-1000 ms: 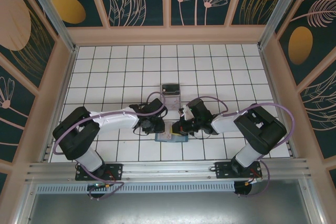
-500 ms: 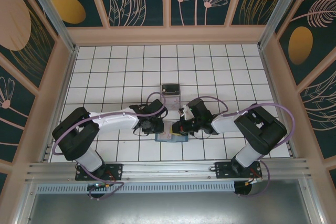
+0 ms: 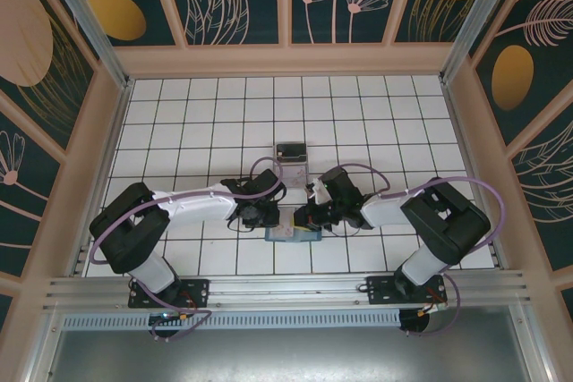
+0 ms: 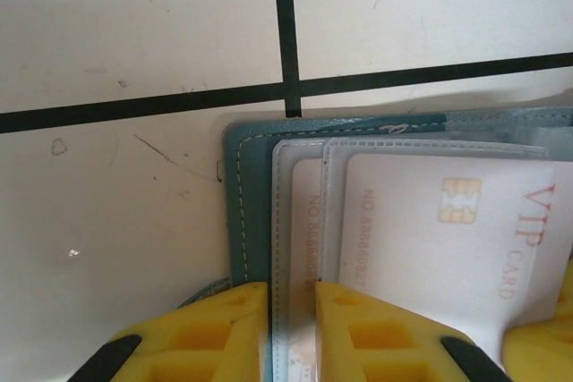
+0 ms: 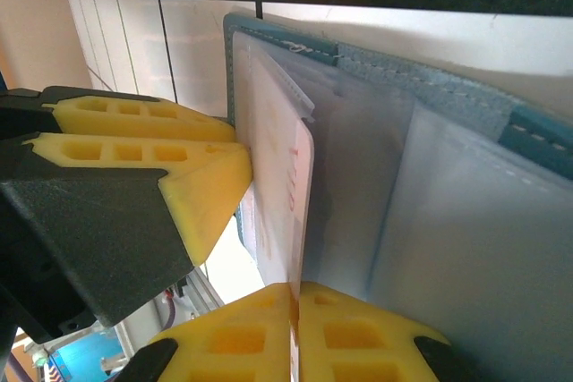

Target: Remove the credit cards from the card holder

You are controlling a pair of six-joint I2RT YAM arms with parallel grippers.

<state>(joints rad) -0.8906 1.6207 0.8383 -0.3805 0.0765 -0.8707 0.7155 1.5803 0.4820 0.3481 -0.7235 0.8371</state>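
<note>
Right claw (image 5: 294, 297): pressed together on the lower edge of the pale VIP card (image 4: 430, 248).
Left claw (image 4: 292, 297): fingers close, a thin slit between them; tips on the left side of the card holder (image 4: 251, 185); pinch or plain press, cannot tell.
VIP card: lies over the clear sleeves, chip showing.
Second card (image 4: 307, 221): pale, tucked in a sleeve behind.
Card holder: teal, open, between both claws, toward the near edge.
Bench (image 4: 134, 33): white tiles, dark lines.
Clear box (image 3: 290, 151): beyond the card holder, apart.

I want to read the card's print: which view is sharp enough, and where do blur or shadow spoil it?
Left wrist: VIP card sharp, evenly lit, lettering legible; right wrist: that card edge-on, card holder sleeves hazy, nearby yellow fingers soft; top external: card holder too small, partly covered by the arms.
</note>
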